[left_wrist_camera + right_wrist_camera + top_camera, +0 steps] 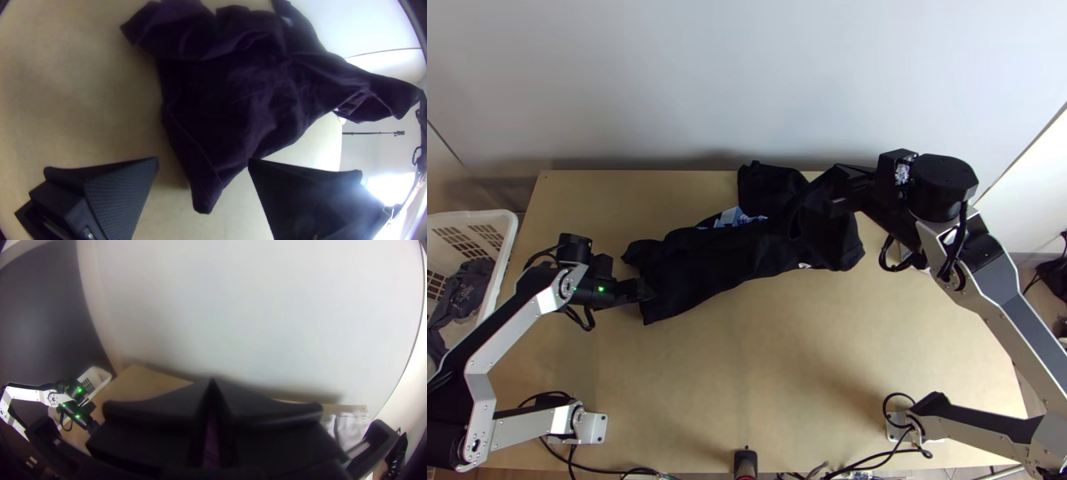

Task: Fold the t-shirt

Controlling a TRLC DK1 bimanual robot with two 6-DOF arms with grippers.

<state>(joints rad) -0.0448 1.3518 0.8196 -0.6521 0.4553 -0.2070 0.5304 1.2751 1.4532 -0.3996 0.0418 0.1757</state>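
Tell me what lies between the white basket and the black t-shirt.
In the top view, the left arm and its pincer span that stretch, with bare table showing beside them.

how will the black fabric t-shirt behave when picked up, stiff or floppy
Probably floppy: the t-shirt lies bunched, with soft creases. It will likely sag from any grip, since the part at the right gripper droops in folds.
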